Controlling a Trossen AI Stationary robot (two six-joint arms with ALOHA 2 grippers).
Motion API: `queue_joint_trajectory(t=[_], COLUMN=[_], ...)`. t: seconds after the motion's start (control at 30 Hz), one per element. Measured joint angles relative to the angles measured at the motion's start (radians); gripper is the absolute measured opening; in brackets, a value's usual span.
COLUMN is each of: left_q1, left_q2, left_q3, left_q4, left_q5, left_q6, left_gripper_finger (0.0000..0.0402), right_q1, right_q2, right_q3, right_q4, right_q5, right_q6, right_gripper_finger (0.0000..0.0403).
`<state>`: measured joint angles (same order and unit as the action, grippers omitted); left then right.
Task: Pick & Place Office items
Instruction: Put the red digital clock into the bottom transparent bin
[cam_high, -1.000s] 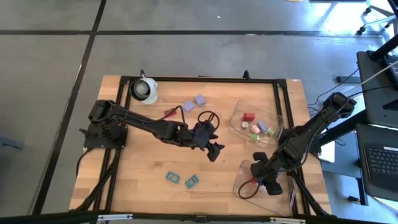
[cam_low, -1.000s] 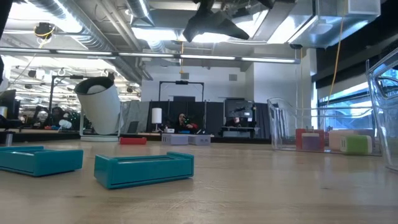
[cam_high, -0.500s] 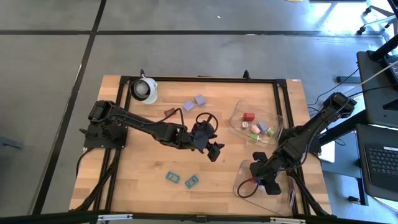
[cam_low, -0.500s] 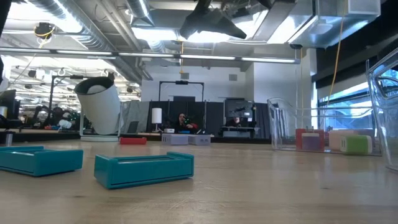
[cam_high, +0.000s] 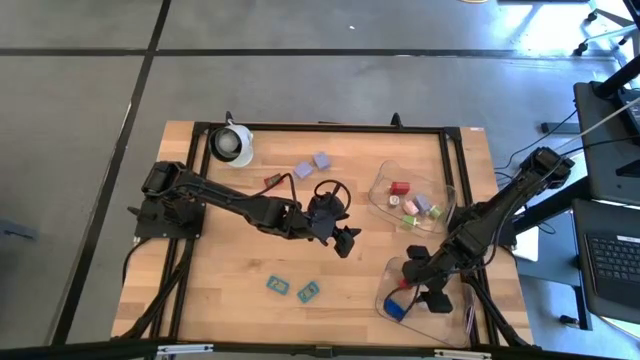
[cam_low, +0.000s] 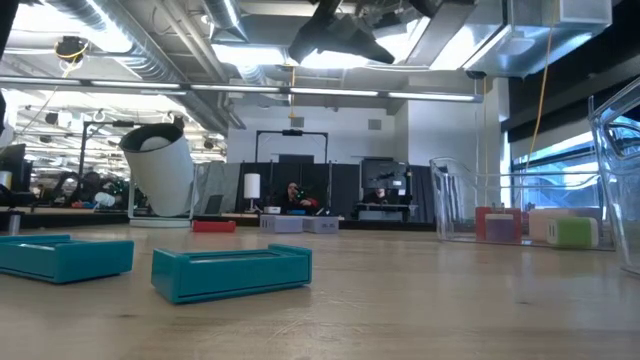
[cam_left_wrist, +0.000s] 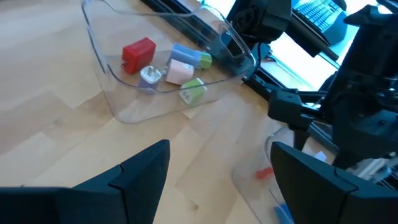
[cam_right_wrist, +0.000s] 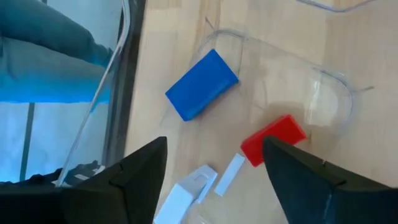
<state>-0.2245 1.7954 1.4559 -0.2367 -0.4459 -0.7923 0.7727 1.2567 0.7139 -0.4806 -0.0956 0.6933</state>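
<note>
My right tool (cam_high: 418, 296) hangs over the near clear tray (cam_right_wrist: 323, 87) at the table's (cam_high: 230, 270) right front corner, fingers spread with nothing between them. Below it in the tray lie a blue block (cam_right_wrist: 201, 84), a red block (cam_right_wrist: 272, 140) and a white piece (cam_right_wrist: 186, 193). I judge the blue block was just dropped there, hence the wide jaws directly above.

My left tool (cam_high: 345, 242) sits mid-table, raised, also spread and empty. It points toward the far clear tray (cam_left_wrist: 102, 68), which holds a red block (cam_left_wrist: 138, 54), a white, a pink, a green and a blue-green piece. Judgement: I am positioned between trays and loose stock for the next pick.

Still loose on the table:
- two teal blocks (cam_high: 292, 288) near the front edge
- two lavender blocks (cam_high: 311, 164) and a small red piece (cam_high: 271, 180) toward the back

The white roll (cam_high: 231, 143) stands at the back left corner, not part of the sort.
</note>
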Motion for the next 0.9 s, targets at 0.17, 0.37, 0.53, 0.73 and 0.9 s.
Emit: queue_joint_trajectory(t=[0.17, 0.37, 0.53, 0.73, 0.9], left_q1=[0.014, 0.065, 0.141, 0.26, 0.4], left_q2=[0.0, 0.0, 0.0, 0.0, 0.0], left_q3=[0.0, 0.0, 0.0, 0.0, -0.046], left_q4=[0.0, -0.113, -0.411, -0.796, -0.924], left_q5=[-0.032, -0.063, -0.026, 0.064, 0.111], left_q6=[0.031, -0.047, -0.15, -0.087, 0.041], left_gripper_finger=[0.0275, 0.0273, 0.0271, 0.0272, 0.0277], right_q1=[-0.019, -0.051, -0.093, -0.179, -0.292], right_q2=[-0.05, -0.095, -0.121, -0.135, -0.141], right_q3=[0.011, 0.083, 0.151, 0.206, 0.252], right_q4=[-0.063, -0.255, -0.42, -0.503, -0.545], right_q5=[0.002, 0.049, 0.159, 0.247, 0.353], right_q6=[0.022, -0.015, -0.062, -0.104, -0.115], right_gripper_finger=[0.0252, 0.0235, 0.0229, 0.0229, 0.0229])
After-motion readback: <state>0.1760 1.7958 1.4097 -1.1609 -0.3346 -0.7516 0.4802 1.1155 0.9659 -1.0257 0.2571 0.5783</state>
